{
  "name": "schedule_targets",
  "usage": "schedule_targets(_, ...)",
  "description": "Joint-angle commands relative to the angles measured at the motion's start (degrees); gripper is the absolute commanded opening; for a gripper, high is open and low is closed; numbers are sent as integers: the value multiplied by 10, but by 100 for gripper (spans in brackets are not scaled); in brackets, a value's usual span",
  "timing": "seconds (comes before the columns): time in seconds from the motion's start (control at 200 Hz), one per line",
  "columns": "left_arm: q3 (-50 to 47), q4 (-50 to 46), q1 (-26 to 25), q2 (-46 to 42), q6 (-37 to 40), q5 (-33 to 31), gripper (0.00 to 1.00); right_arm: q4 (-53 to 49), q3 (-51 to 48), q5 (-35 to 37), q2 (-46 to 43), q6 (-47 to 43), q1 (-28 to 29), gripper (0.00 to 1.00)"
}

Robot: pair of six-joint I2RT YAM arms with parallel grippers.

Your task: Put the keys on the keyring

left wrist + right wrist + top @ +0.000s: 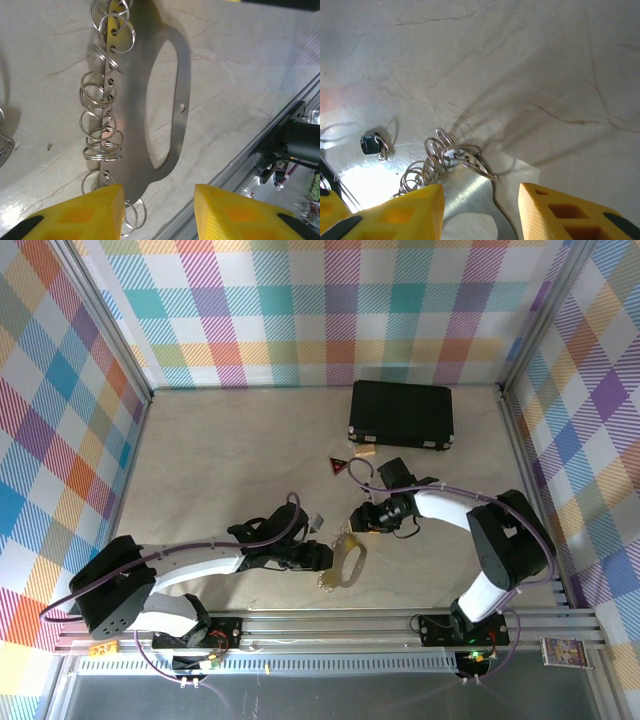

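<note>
The keyring (350,560) is a flat silver oblong plate with a long cut-out and several split rings (100,100) along one edge; it lies on the table between the arms. My left gripper (325,558) is at its near end. In the left wrist view the plate (130,100) ends beside the left yellow finger (95,210), and that gripper (159,210) stands open. My right gripper (358,520) is over the far end. Its open jaws (480,210) straddle the plate (465,190). A tiny black-headed key (370,144) lies on the table to the left.
A black rectangular case (402,413) sits at the back right, with a small tan block (365,452) and a red-and-black triangular tag (338,466) in front of it. The metal frame rail (330,625) runs along the near edge, close to the keyring.
</note>
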Motion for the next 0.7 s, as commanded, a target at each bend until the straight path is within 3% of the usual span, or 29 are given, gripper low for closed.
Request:
schedule_targets(0.0, -15, 41, 8, 10, -18, 19, 39, -4, 19, 12, 9, -26, 11, 41)
schedule_targets(0.235, -28, 48, 11, 14, -21, 24, 38, -13, 21, 26, 16, -38, 16, 36)
schedule_targets(0.695, -34, 60, 13, 30, -21, 31, 35, 0, 19, 13, 31, -61, 21, 36)
